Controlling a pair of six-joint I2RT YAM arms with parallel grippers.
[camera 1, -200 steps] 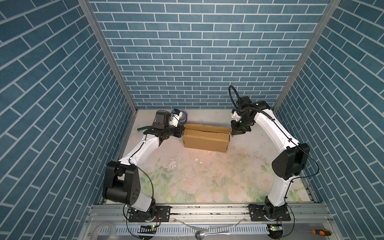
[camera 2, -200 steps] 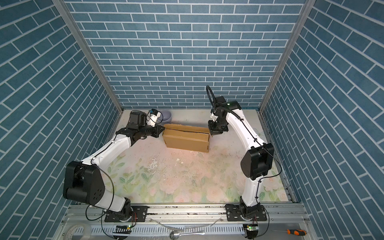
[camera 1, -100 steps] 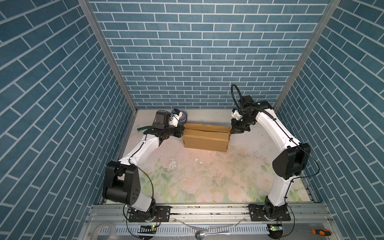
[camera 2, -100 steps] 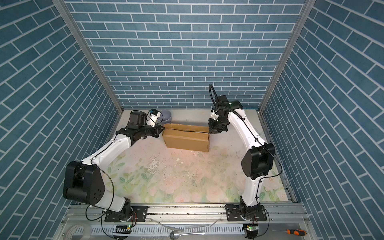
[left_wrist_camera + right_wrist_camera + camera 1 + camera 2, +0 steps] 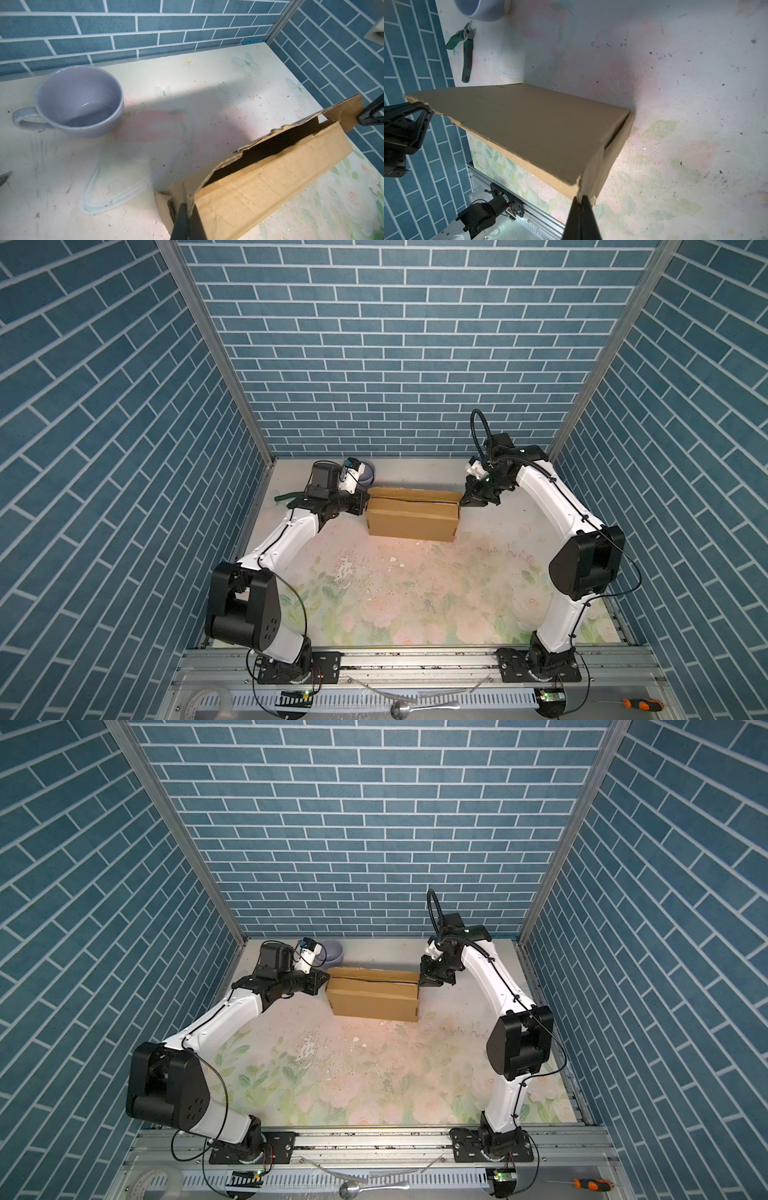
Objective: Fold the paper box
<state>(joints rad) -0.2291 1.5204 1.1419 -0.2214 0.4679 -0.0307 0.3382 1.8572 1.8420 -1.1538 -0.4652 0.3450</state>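
1. Left pincer (image 5: 185, 204) is closed, its dark fingers pinching a cardboard edge at one end of the paper box (image 5: 270, 182).
2. Right pincer (image 5: 580, 199) is closed too, nipping the corner at the opposite end. Holding both ends probably keeps the long lid panel level while it is pressed down.
3. In both top views the box sits toward the back of the desk (image 5: 415, 593), between the two arms. It is a long, low block of matte brown corrugated board with crisp creases and ragged die-cut edges. A dark slot along its rear edge suggests the lid is not yet tucked in.
4. The desk surface is a pale floral print, scuffed and speckled with grit.
5. A glossy lilac cup (image 5: 79, 99), round with a loop handle, stands upright behind the box's left end, clear of it. Green-handled shears (image 5: 466, 52) lie near the cup.
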